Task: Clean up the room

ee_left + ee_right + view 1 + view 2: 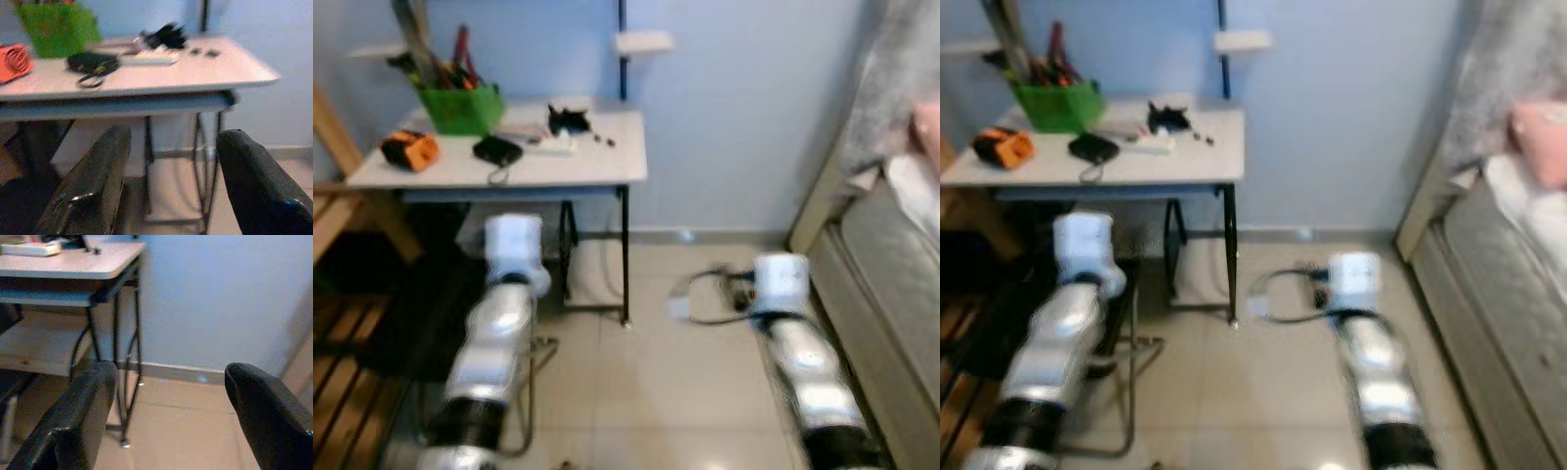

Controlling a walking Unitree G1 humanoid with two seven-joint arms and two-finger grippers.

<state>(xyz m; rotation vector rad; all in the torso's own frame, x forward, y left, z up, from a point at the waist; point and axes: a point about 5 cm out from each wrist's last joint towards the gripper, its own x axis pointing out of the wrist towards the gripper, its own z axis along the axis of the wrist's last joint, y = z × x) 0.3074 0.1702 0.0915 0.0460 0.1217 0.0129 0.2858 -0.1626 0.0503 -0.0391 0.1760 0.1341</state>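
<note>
Both end effectors, left end effector [168, 181] and right end effector [171, 416], hang open and empty; ahead of the left one stands the surface [558, 162] carrying a green basket [462, 108].

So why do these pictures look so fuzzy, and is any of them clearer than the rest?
Both eye views are smeared overall: the desk, green basket and both silver arms have soft edges, and the tiles near the bottom edge carry a bright glare. The left wrist view is soft too. The right wrist view is a little crisper, though the black fingers stay dark.
</note>
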